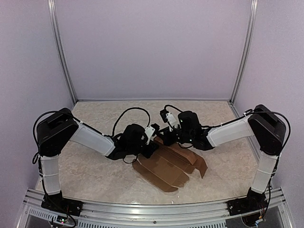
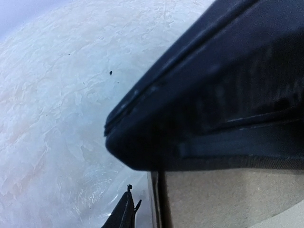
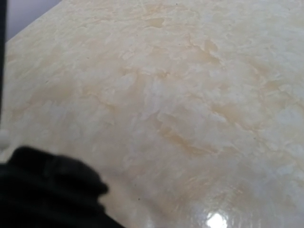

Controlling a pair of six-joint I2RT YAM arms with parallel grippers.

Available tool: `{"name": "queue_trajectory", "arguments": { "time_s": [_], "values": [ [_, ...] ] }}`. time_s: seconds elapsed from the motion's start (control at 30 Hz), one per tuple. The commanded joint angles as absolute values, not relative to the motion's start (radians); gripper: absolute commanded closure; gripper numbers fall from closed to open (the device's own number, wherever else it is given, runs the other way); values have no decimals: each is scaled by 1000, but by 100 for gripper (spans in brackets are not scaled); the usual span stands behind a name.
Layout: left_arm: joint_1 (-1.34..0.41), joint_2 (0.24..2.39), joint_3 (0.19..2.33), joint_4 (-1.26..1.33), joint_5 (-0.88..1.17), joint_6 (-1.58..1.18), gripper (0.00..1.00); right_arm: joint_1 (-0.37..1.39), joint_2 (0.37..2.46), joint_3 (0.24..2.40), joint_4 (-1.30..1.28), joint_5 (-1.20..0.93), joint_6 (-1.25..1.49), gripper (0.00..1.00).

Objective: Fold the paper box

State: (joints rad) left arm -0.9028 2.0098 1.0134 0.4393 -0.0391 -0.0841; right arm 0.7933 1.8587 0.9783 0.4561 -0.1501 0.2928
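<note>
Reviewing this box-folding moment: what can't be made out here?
Top view: whether the left hand or right hand touches the partly folded brown cardboard box; their wrists hide the contact.
Left wrist view: a blurred black shape, too close to identify, fills the right side; only a strip of cardboard shows below.
Right wrist view: no box, only marbled beige tabletop and a blurred black mass at lower left.

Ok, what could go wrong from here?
The left gripper and right gripper crowd the far edge of the box and may collide. Its walls look only half raised and could spring flat if let go. The right wrist view shows just table, so you judge mostly from above.
</note>
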Motion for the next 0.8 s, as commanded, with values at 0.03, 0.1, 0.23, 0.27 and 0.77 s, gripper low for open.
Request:
{"name": "queue_trajectory", "arguments": {
  "time_s": [0.03,0.1,0.23,0.27,0.77],
  "values": [
    [-911,2015,992,465,-63,-99,66,792,1893,935,419,-149,308,100],
    [-911,2016,990,470,-66,-105,63,794,1892,926,423,-143,309,100],
    [-911,2019,989,487,-78,-117,61,798,1893,919,430,-142,322,100],
    [-911,2021,989,493,-83,-121,61,800,1894,919,432,-142,324,100],
    [-911,2083,1006,607,-114,-176,69,812,1890,901,443,-124,350,100]
  ]
}}
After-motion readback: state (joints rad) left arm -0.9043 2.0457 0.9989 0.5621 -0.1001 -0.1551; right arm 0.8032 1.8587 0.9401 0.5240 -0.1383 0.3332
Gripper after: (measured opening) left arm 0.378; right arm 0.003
